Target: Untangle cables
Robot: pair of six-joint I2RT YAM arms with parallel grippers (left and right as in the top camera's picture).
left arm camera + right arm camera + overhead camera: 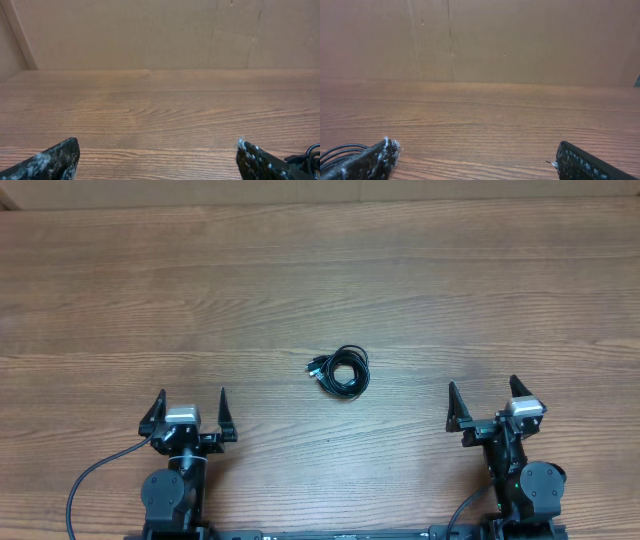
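The cables (340,370) lie as a small coiled bundle of thin black cords in the middle of the wooden table, with a plug end sticking out to the left. My left gripper (191,400) rests open near the front edge, to the left of and nearer than the bundle, nothing between its fingers. My right gripper (482,390) stands open to the right of the bundle, also holding nothing. In the left wrist view a bit of the cables (311,152) peeks past the right fingertip (247,152). In the right wrist view cable loops (340,150) show behind the left fingertip (387,150).
Thick black wires (85,480) run from the left arm's base toward the front edge, and another (465,510) curves by the right arm's base. A plain brown wall (150,30) rises beyond the table's far edge.
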